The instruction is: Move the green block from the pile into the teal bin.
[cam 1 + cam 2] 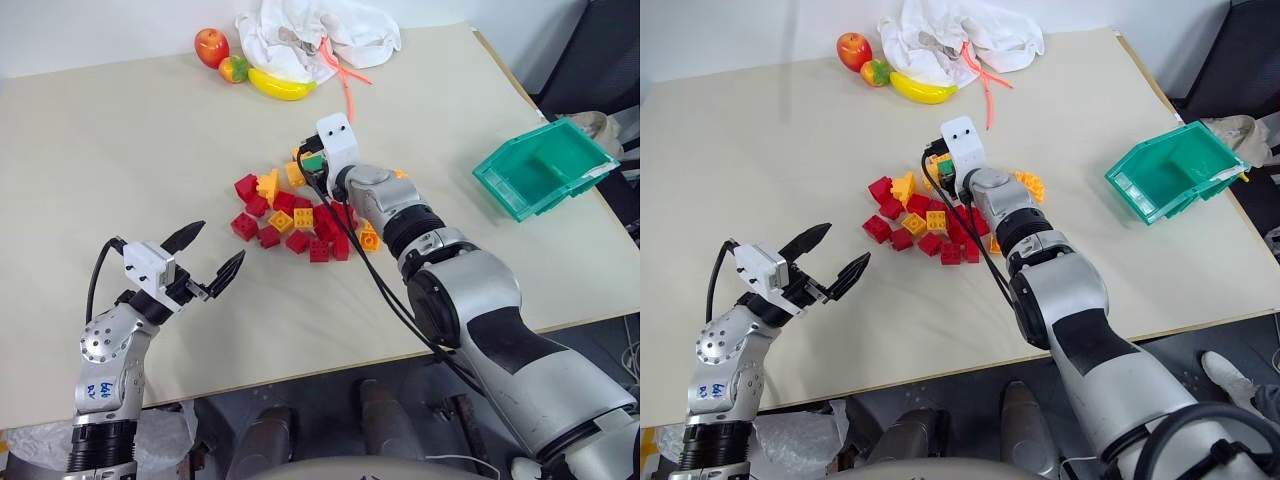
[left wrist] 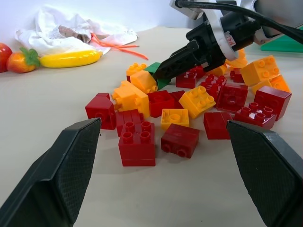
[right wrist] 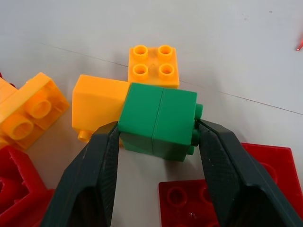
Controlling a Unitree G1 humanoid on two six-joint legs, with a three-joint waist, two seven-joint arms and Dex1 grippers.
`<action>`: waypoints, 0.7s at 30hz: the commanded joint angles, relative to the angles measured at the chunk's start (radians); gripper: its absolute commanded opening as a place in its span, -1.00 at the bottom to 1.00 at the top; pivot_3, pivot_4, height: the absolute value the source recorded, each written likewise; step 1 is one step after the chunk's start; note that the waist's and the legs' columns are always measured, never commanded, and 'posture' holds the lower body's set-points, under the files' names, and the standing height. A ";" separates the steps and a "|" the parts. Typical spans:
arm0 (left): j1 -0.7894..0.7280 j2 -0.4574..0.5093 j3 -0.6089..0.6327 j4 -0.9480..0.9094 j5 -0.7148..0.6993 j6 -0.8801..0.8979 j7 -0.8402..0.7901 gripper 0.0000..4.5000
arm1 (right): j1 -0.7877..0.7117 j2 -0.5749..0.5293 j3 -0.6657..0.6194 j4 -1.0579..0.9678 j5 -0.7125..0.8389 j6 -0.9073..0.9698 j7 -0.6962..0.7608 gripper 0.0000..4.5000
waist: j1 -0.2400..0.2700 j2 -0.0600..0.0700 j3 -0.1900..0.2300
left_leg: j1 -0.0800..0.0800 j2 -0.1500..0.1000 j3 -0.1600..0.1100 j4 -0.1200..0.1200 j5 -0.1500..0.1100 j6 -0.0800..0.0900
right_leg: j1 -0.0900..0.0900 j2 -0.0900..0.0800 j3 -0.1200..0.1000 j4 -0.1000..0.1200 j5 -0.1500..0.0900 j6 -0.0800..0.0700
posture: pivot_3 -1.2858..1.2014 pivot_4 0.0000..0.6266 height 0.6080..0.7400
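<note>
Lying tipped on its side at the pile's (image 1: 290, 215) far edge, against two orange-yellow bricks: the small dark-green green block (image 3: 158, 120). Sitting well off to the right of that red and orange-yellow heap, tilted: the teal bin (image 1: 545, 168).

The table (image 1: 120, 150) bears the pile (image 1: 295, 220), teal bin (image 1: 545, 165), fruit (image 1: 250, 68), cloth (image 1: 315, 35).

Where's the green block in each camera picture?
Left eye: green block at the pile's far edge, by the right gripper.
Right eye: same spot.
Left wrist: behind yellow bricks, at the black fingers.
Right wrist: centre, between the fingers.
Shared landmark: orange-yellow bricks.
</note>
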 commanded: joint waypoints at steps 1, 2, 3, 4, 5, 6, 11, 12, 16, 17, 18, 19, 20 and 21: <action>0.007 0.007 0.025 -0.039 -0.011 -0.003 0.010 1.00 | -0.027 -0.006 -0.014 -0.042 0.007 -0.010 0.040 -0.07 | 0.000 0.000 0.000 | 0.000 0.000 0.000 0.000 0.000 0.000 | 0.000 0.000 0.000 0.000 0.000 0.000 | 0.03 -0.52 1.00; 0.007 0.006 0.023 -0.039 -0.011 -0.002 0.011 1.00 | -0.025 -0.013 -0.014 -0.054 0.009 -0.004 0.059 -0.07 | 0.000 0.000 0.000 | 0.000 0.000 0.000 0.000 0.000 0.000 | 0.000 0.000 0.000 0.000 0.000 0.000 | 0.03 -0.52 1.00; 0.006 0.006 0.021 -0.040 -0.011 -0.002 0.011 1.00 | -0.022 -0.020 -0.013 -0.067 0.010 0.004 0.079 -0.07 | 0.000 0.000 0.000 | 0.000 0.000 0.000 0.000 0.000 0.000 | 0.000 0.000 0.000 0.000 0.000 0.000 | 0.03 -0.52 1.00; 0.007 0.005 0.019 -0.042 -0.010 -0.002 0.012 1.00 | -0.017 -0.028 -0.012 -0.083 0.012 0.012 0.101 -0.07 | 0.000 0.000 0.000 | 0.000 0.000 0.000 0.000 0.000 0.000 | 0.000 0.000 0.000 0.000 0.000 0.000 | 0.03 -0.52 1.00; 0.006 0.004 0.017 -0.043 -0.011 -0.001 0.012 1.00 | -0.010 -0.038 -0.010 -0.104 0.015 0.020 0.128 -0.07 | 0.000 0.000 0.000 | 0.000 0.000 0.000 0.000 0.000 0.000 | 0.000 0.000 0.000 0.000 0.000 0.000 | 0.03 -0.52 1.00; 0.005 0.004 0.014 -0.044 -0.011 0.000 0.013 1.00 | 0.002 -0.049 -0.006 -0.134 0.018 0.032 0.161 -0.07 | 0.001 0.000 0.000 | 0.000 0.000 0.000 0.000 0.000 0.000 | 0.000 0.000 0.000 0.000 0.000 0.000 | 0.03 -0.52 1.00; -0.016 0.002 -0.019 -0.035 -0.006 0.012 -0.005 1.00 | 0.206 -0.167 0.065 -0.552 0.029 0.150 0.378 -0.07 | 0.011 0.000 0.000 | 0.000 -0.001 -0.001 0.001 0.000 0.000 | 0.001 -0.001 -0.001 0.000 0.000 0.000 | 0.03 -0.52 1.00; -0.029 0.005 -0.033 -0.031 0.000 0.021 -0.011 1.00 | 0.258 -0.204 0.072 -0.659 0.037 0.186 0.408 -0.07 | 0.013 0.000 0.000 | -0.001 -0.001 -0.001 0.002 0.000 0.001 | 0.001 -0.001 0.000 0.000 0.000 0.000 | 0.03 -0.52 1.00; -0.087 0.012 -0.098 -0.033 0.027 0.061 -0.027 1.00 | 0.407 -0.340 0.062 -0.992 0.067 0.311 0.468 -0.07 | 0.030 0.000 0.000 | -0.002 -0.001 0.000 0.004 0.000 0.001 | 0.000 -0.001 0.000 0.000 0.000 0.000 | 0.03 -0.52 1.00; -0.104 0.012 -0.113 -0.036 0.031 0.073 -0.030 1.00 | 0.430 -0.374 0.055 -1.051 0.068 0.341 0.470 -0.07 | 0.029 0.000 0.000 | -0.002 -0.001 0.000 0.005 0.000 0.001 | 0.000 -0.001 0.000 0.000 0.000 0.000 | 0.03 -0.52 1.00; -0.135 0.010 -0.130 -0.037 0.033 0.096 -0.028 1.00 | 0.456 -0.427 0.044 -1.114 0.066 0.375 0.478 -0.07 | 0.031 0.000 0.000 | -0.002 -0.001 0.001 0.005 0.000 0.001 | 0.000 -0.001 0.000 0.001 0.000 0.000 | 0.03 -0.52 1.00; -0.163 0.011 -0.146 -0.036 0.037 0.121 -0.026 1.00 | 0.477 -0.476 0.032 -1.171 0.067 0.409 0.485 -0.07 | 0.034 0.000 0.000 | -0.002 -0.001 0.001 0.005 0.000 0.001 | 0.000 -0.001 0.000 0.001 0.000 0.000 | 0.03 -0.52 1.00; -0.191 0.013 -0.163 -0.035 0.041 0.147 -0.027 1.00 | 0.492 -0.521 0.021 -1.219 0.069 0.447 0.490 -0.07 | 0.038 0.000 0.000 | -0.002 -0.001 0.001 0.006 -0.001 0.001 | 0.000 -0.001 0.000 0.001 0.000 0.000 | 0.03 -0.52 1.00; -0.217 0.012 -0.176 -0.033 0.042 0.164 -0.029 1.00 | 0.504 -0.564 0.011 -1.262 0.069 0.482 0.493 -0.07 | 0.042 0.000 0.000 | -0.002 -0.001 0.001 0.006 -0.001 0.000 | 0.000 -0.001 0.000 0.000 0.000 0.001 | 0.03 -0.52 1.00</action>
